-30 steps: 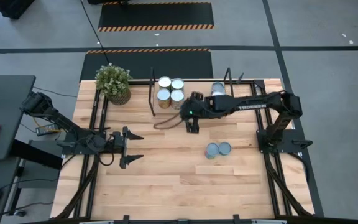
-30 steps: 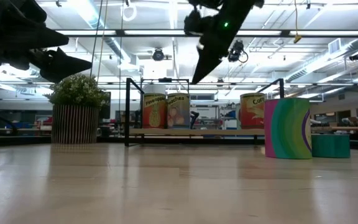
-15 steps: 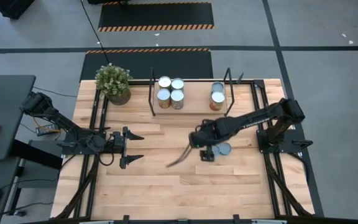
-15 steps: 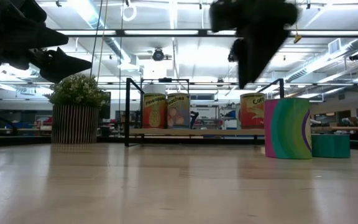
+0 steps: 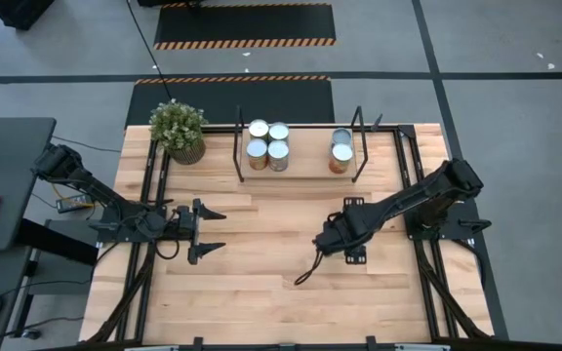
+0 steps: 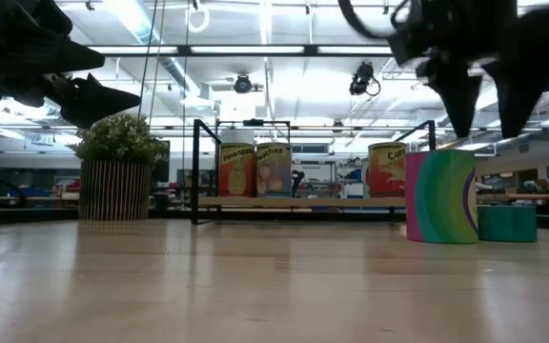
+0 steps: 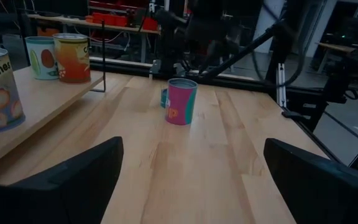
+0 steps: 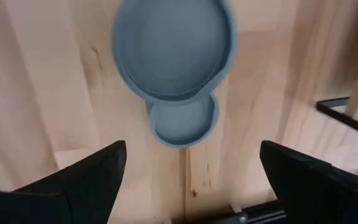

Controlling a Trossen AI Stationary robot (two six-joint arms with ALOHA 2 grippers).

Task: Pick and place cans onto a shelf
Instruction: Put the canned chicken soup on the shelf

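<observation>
Two cans stand on their bases on the table's right half: a taller pink-and-green can (image 6: pixel 441 195) and, touching it, a short teal can (image 6: pixel 506 222). Their round tops (image 8: pixel 174 46) (image 8: pixel 184 120) show in the right wrist view. My right gripper (image 6: pixel 484 114) hangs open above them, pointing down, touching neither; in the high view the arm hides them. Several more cans (image 5: pixel 268 141) (image 5: pixel 341 146) stand on the shelf (image 5: pixel 305 164) at the far edge. My left gripper (image 5: pixel 206 232) waits open and level at the left.
A potted plant (image 5: pixel 179 130) stands at the far left corner beside the shelf's black end frame (image 5: pixel 239 146). Bare wooden tabletop (image 5: pixel 261 273) lies between the two arms and toward the near edge.
My right gripper has swung from just in front of the shelf toward the table's near right, coming over the two cans on the table. It has tipped from slanting to pointing nearly straight down and sunk a little. It stayed open.
</observation>
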